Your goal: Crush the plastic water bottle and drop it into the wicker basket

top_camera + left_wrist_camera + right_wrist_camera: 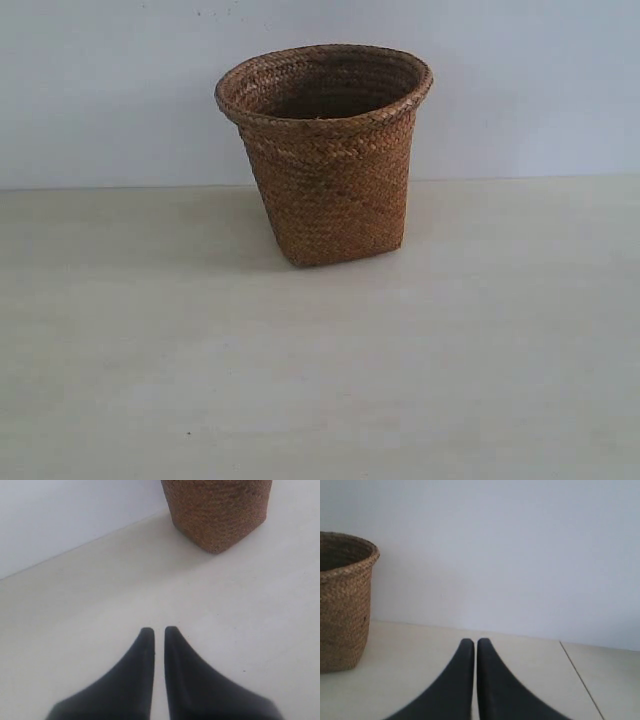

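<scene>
Basket: the wicker basket (330, 175) stands upright on the desk (320, 390), at 12 o'clock in the exterior view.
Bottle: the plastic water bottle shows in no view. It may lie inside the basket, but the bottom is dark.
Left side: the left gripper (159, 631) is pinched closed on nothing.
Right side: the right gripper (472, 641) is pinched closed on nothing.
How far: I cannot tell if the job is all done or not started.

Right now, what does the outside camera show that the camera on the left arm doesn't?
Only the exterior view shows the wicker basket whole, with its round rim and dark opening. Only the left wrist view shows the left gripper, its black fingers nearly together with nothing between them. Both show the basket's woven lower side, the pale table and the wall behind.
</scene>
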Robot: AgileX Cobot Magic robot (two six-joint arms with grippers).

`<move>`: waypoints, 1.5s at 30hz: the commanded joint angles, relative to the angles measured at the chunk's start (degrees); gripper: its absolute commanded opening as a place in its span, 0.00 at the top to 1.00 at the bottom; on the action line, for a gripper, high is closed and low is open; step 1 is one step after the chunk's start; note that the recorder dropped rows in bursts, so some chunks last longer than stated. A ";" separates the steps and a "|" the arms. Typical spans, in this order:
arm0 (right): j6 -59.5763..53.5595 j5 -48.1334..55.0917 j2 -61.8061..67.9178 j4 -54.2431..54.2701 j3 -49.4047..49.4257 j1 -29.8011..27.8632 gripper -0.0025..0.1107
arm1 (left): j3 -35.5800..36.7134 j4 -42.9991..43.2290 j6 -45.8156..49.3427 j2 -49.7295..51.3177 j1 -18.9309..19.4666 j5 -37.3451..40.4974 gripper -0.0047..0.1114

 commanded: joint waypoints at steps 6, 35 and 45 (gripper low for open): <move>-0.27 -0.37 -9.96 1.26 4.30 -0.15 0.98 | 8.04 -0.49 -6.11 -18.12 0.14 -4.71 0.92; 0.05 -3.15 -12.26 1.48 11.02 -0.15 0.98 | 15.08 -1.04 -9.75 -27.37 1.71 -10.28 0.92; 0.05 -3.15 -12.26 1.48 11.02 -0.15 0.98 | 25.17 -1.04 -13.58 -35.59 11.15 -18.95 0.92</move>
